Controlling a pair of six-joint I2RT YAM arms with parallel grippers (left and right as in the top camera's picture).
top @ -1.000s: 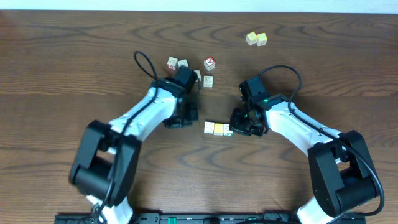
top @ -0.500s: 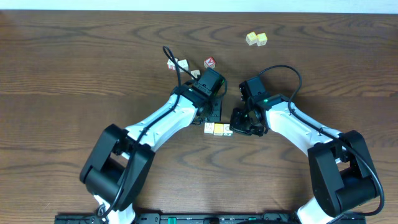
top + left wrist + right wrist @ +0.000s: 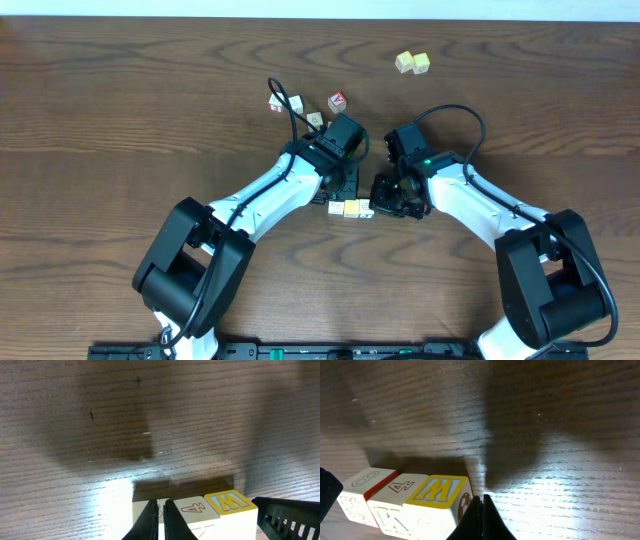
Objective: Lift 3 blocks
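Three blocks [image 3: 400, 491] sit in a touching row — left gripper [image 3: 160, 512] and right gripper [image 3: 481, 507], each closed empty, are over its left part and at its right end, evidently to squeeze-lift it.

Dark wood-grain table [image 3: 120, 80], a row of three blocks [image 3: 346, 207] lies side by side near the middle, faces touching; farther back a red-faced cube [image 3: 338, 101], three pale cubes [image 3: 296, 104] loosely scattered to its left; two pale-yellow cubes [image 3: 412, 63] touching, well apart at the far right.
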